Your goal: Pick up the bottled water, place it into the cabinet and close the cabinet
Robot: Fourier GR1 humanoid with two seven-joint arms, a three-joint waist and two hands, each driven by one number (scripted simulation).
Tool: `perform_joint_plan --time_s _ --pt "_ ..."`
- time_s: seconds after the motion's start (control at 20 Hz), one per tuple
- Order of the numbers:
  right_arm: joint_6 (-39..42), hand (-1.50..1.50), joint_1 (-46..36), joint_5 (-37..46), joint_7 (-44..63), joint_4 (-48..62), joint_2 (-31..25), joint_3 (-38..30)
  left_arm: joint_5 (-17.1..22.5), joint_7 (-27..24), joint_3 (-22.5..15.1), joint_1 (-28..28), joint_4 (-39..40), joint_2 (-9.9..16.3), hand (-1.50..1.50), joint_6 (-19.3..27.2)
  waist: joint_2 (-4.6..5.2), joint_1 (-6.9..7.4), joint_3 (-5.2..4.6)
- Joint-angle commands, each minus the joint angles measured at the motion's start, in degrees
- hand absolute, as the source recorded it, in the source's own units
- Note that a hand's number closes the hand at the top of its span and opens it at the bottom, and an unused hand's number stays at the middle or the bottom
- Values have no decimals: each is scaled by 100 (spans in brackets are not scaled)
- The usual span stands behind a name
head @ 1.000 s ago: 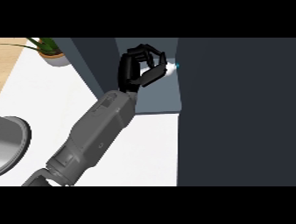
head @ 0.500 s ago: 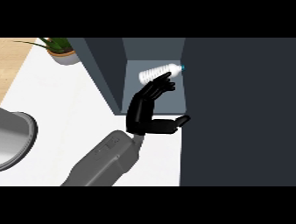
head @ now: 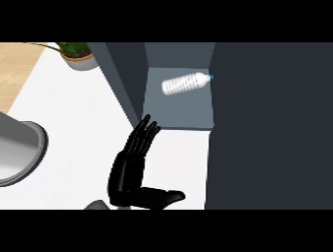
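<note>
You are looking down at a white counter [head: 75, 123], with a strip of pale wood surface [head: 2, 74] showing along its far left. A potted plant [head: 77, 55] is sitting at the counter's far edge, and a large grey metal pot [head: 6, 152] is lying at the left, partly cut off by the view's edge. The dark cabinet [head: 282, 123] is filling the right side, and its door [head: 126, 83] is standing open, at the right of the opening. The bottled water [head: 186, 83] is lying on its side inside the cabinet, on the grey shelf [head: 180, 110], cap pointing right. One hand [head: 134, 172] is showing low in the middle, just outside the opening, with fingers straight and together, thumb sticking out to the right, holding nothing and well apart from the bottle. You cannot tell from this view which hand it is.
</note>
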Motion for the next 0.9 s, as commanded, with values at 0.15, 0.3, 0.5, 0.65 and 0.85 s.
perform_joint_plan --time_s 0.15,0.3,0.5,0.65,0.85 --pt "655 150 -201 856 183 -784 -989 -91 27 -435 -133 1500 -1259 1148 -150 -507 -28 125 -15" --pt "856 150 -563 1146 330 -1037 -1354 -41 -14 -544 -119 1637 -1479 1365 -150 -662 -10 104 -26" --pt "843 150 -970 1251 570 -1161 -1461 328 91 -867 289 2164 -1849 2176 -150 -1054 -16 205 -40" --pt "815 150 -1148 1299 813 -1174 -1560 553 202 -1088 434 2734 -2125 2628 -150 -1286 -27 202 -40" --pt "594 150 -1415 1199 1337 -1132 -1365 1256 483 -1350 788 3252 -2401 3285 -150 -1916 14 207 -42"
